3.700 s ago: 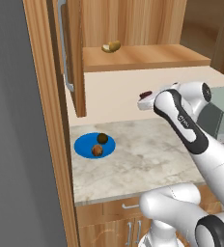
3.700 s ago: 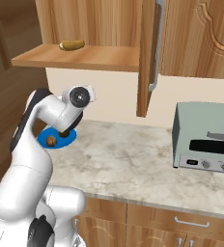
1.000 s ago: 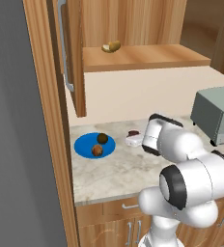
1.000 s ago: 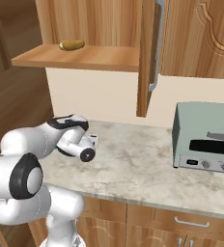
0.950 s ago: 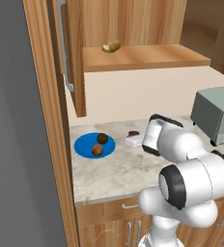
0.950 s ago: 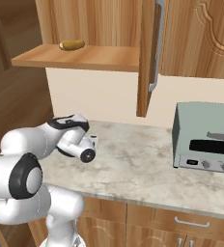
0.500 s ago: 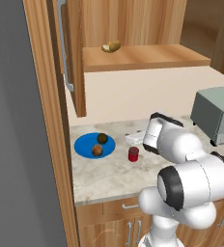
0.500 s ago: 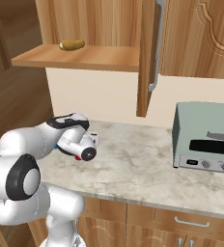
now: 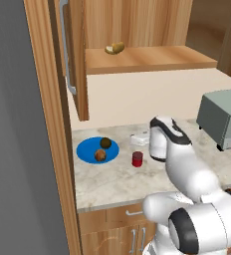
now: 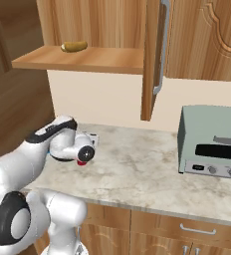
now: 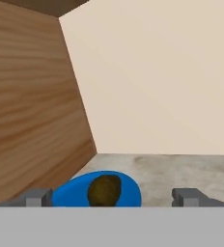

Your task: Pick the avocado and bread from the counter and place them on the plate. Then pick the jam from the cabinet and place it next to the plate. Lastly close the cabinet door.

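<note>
standing beside the plate (image 9: 87,149): jam (image 9: 137,159), tool (image 11: 114,197) spread.

Flat, even rendered light on my feeds, no glare, no blur, everything in focus edge to edge. Shadows are soft: a faint one under the shelf (image 9: 147,60) and beside the toaster (image 10: 214,147). Hand view is bright on the wall (image 11: 172,82), no visible lens distortion.
</note>
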Motion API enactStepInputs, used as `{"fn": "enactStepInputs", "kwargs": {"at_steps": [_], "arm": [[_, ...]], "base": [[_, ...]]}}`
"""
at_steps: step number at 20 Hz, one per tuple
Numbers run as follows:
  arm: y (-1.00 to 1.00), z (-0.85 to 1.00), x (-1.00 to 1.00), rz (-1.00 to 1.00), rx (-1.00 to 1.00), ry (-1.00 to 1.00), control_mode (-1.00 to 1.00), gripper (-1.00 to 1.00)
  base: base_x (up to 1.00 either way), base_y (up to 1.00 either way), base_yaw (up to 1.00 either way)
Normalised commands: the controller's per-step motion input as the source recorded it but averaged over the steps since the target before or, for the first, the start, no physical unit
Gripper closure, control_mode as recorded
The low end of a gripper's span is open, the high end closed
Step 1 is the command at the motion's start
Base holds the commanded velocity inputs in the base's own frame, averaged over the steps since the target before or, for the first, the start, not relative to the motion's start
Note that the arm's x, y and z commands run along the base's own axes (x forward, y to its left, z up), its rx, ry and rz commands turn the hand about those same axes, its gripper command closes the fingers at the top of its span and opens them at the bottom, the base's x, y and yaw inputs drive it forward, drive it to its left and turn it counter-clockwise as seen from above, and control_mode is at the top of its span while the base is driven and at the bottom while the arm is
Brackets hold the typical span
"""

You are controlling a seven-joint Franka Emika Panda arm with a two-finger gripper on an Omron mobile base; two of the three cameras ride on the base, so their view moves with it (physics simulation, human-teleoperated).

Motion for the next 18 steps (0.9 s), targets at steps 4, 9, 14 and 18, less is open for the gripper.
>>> {"fn": "enactStepInputs", "kwargs": {"at_steps": [4, 9, 14, 18], "arm": [[0.02, 0.4, -0.75, 0.01, 0.0, 0.12, -1.0, -1.0], [0.09, 0.34, -0.84, 0.05, 0.0, 0.02, -1.0, -1.0], [0.1, 0.56, -0.8, 0.04, 0.0, 0.0, -1.0, -1.0], [0.21, 0.5, -0.83, 0.07, 0.0, -0.01, -1.0, -1.0]], "base": [[0.0, 0.0, 0.0], [0.0, 0.0, 0.0], [0.0, 0.0, 0.0], [0.0, 0.0, 0.0]]}}
